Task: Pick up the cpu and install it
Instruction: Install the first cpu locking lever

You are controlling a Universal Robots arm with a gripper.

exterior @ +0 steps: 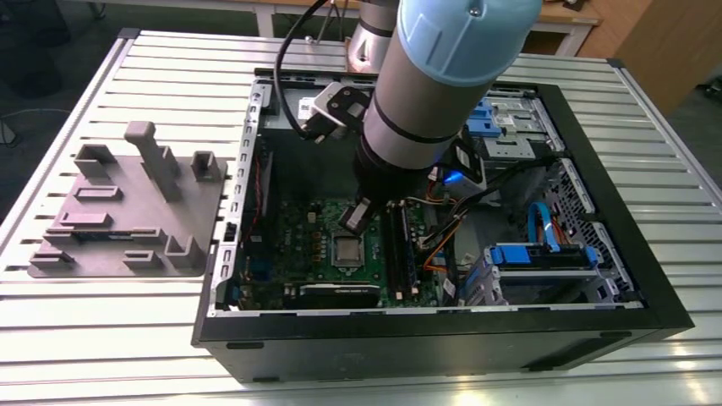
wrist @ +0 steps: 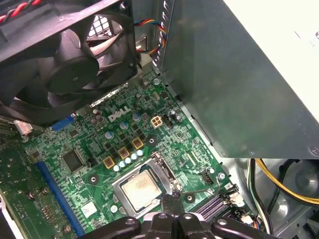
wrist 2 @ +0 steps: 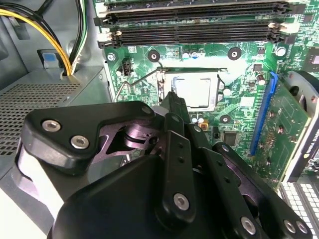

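The cpu (wrist: 141, 191) lies flat inside the metal-framed socket (wrist 2: 191, 90) on the green motherboard (exterior: 327, 245), its frame down around the chip. The gripper (wrist: 172, 203) hangs just above the socket's edge, fingers drawn together on nothing visible. Print is left unread; the grey fixture plate (exterior: 124, 211) lies at nine o'clock of the case in the exterior view.

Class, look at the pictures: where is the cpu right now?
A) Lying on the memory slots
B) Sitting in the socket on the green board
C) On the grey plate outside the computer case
B: the cpu sits inside the socket frame on the green board, just ahead of the gripper.
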